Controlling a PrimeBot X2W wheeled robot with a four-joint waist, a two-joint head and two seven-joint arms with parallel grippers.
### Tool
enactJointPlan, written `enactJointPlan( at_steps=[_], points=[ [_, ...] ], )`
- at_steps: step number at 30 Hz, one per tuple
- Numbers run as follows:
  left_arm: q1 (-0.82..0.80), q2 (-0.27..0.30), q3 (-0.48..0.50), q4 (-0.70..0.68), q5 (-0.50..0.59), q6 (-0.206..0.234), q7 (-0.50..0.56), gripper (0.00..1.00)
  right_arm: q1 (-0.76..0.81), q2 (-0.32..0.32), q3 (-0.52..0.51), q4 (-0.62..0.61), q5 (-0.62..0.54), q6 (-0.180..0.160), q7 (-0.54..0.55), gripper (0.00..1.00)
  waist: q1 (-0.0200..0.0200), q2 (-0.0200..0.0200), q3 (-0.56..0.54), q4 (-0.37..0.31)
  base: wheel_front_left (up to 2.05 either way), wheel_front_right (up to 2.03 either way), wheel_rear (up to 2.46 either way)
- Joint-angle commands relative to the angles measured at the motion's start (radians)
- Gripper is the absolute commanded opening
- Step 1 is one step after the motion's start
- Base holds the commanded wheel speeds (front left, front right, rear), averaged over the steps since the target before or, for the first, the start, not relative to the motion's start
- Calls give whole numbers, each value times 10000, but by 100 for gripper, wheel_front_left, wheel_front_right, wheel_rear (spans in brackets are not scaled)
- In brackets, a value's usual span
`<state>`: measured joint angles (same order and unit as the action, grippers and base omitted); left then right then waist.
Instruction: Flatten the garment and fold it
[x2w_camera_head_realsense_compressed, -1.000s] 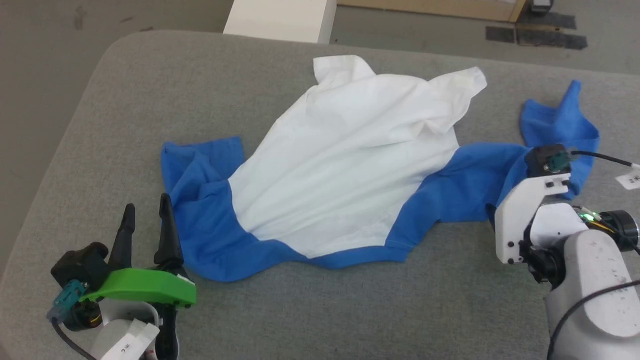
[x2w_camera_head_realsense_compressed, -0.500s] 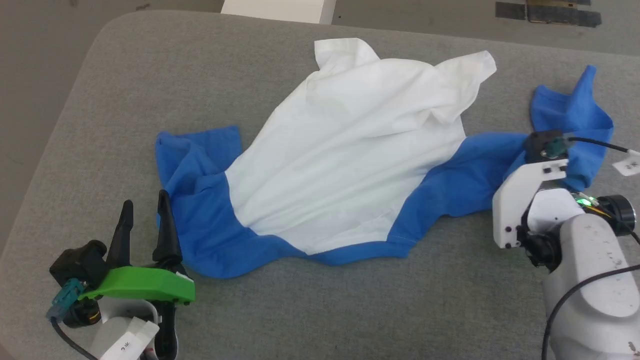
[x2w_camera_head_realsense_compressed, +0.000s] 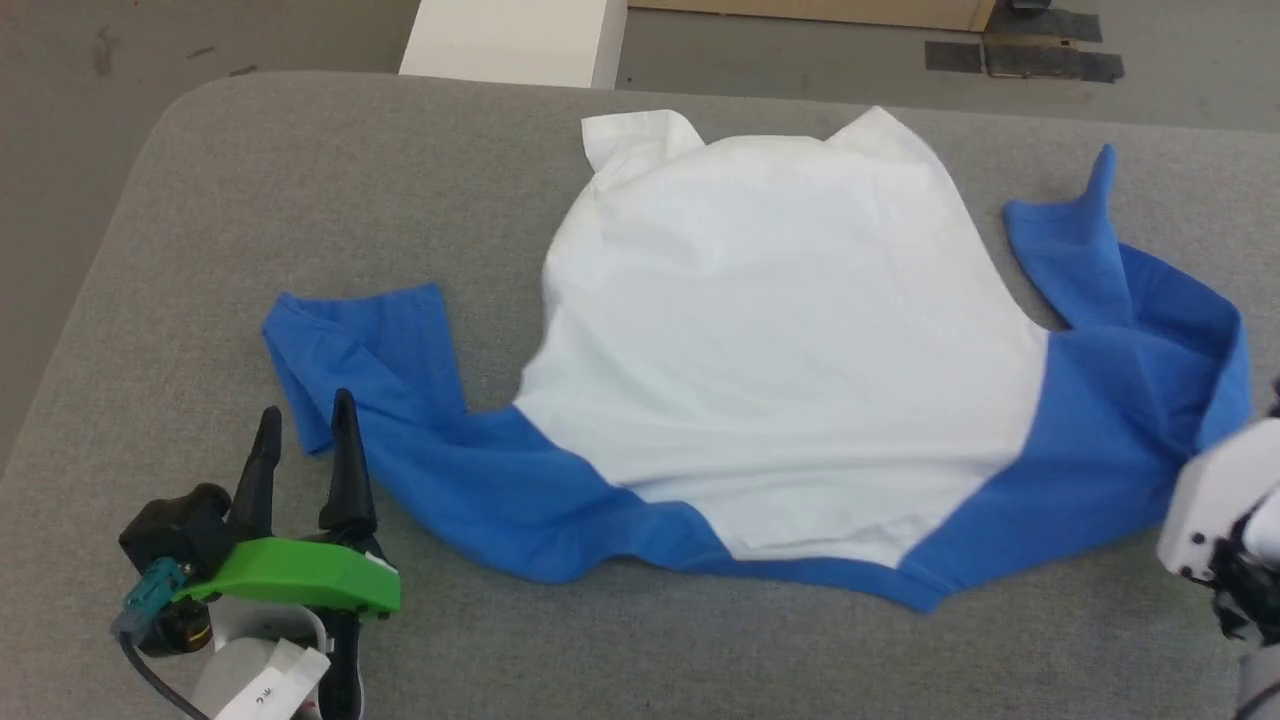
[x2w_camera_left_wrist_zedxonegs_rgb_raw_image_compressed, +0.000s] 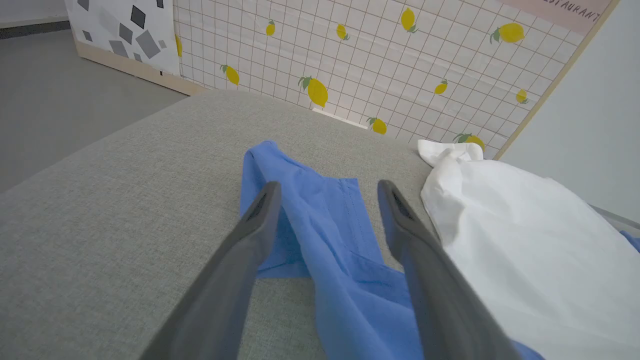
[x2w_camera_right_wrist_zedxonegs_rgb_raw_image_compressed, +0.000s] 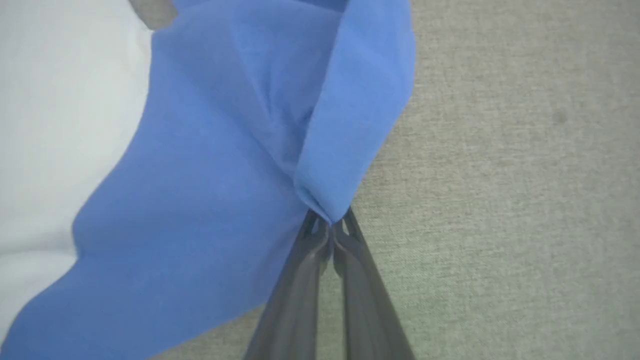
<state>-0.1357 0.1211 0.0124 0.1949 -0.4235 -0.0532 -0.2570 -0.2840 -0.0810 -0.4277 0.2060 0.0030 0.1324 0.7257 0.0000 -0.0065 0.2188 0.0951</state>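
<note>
Slip risk at the sleeve
The right end effector pinches the garment by a thin blue edge; tugging may free it. The left end effector stands wide, empty.

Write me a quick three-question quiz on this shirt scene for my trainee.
1. True or false: the right claw is shut on blue cloth of the garment.
2. The left claw is: A) open, holding nothing; B) shut on a sleeve; C) gripping a white box.
3. Fill in: the garment's body is ____.
Key: 1 true; 2 A; 3 white.
</note>
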Motion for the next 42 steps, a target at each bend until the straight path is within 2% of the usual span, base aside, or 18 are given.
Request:
enactJointPlan(
  at_steps=[1,3,4,5,10,15,22,26,31,33,37,42],
  points=[
    [-89,-33,-34,46,19,-51,-47,100,73,42,-237,-82,1,-17,42,0,0,65,-20,-10,0,0,0],
    [-102,-24,-52,67,6,-59,-47,100,155,114,-449,-94,-51,-17,-60,0,0,65,-43,-19,0,0,0],
    [-102,-7,-55,96,-3,-63,-45,100,153,158,-518,-83,-2,-17,-182,18,0,65,-76,-27,0,0,0],
    [-87,9,-54,127,-13,-64,-43,100,156,192,-536,-74,39,-17,-329,100,0,65,-128,-41,0,0,0],
    [68,60,-89,257,-57,-42,80,100,260,285,-918,-354,674,-17,-1095,100,0,65,-538,-40,0,0,0],
    [339,37,-139,202,-135,65,327,100,1036,303,-1141,-1137,1771,-17,-2182,100,0,65,-1042,-79,0,0,0],
    [791,-93,-311,232,-429,243,1186,100,2269,306,-705,-1345,2880,-17,-2896,100,0,65,-1489,-332,0,0,0],
    [883,-247,-630,261,-856,621,3055,100,2523,306,-550,-1302,2918,-17,-2995,100,0,65,-1604,-434,0,0,0],
    [750,-239,-1347,62,-1096,1882,7097,100,2457,307,-501,-1262,2966,-17,-3058,100,0,65,-1521,-484,0,0,0],
    [536,-88,-1595,-80,-971,2207,8193,100,2407,307,-456,-1277,2972,-17,-3082,100,0,65,-1413,-511,0,0,0],
    [43,160,-1849,-104,-738,2558,9309,100,2309,307,-289,-1319,2997,-17,-3113,100,0,65,-1166,-660,0,0,0],
    [-325,71,-1986,171,-859,2512,9615,100,2252,307,-175,-1310,2991,-17,-3143,100,0,65,-858,-880,0,0,0]
  ],
)
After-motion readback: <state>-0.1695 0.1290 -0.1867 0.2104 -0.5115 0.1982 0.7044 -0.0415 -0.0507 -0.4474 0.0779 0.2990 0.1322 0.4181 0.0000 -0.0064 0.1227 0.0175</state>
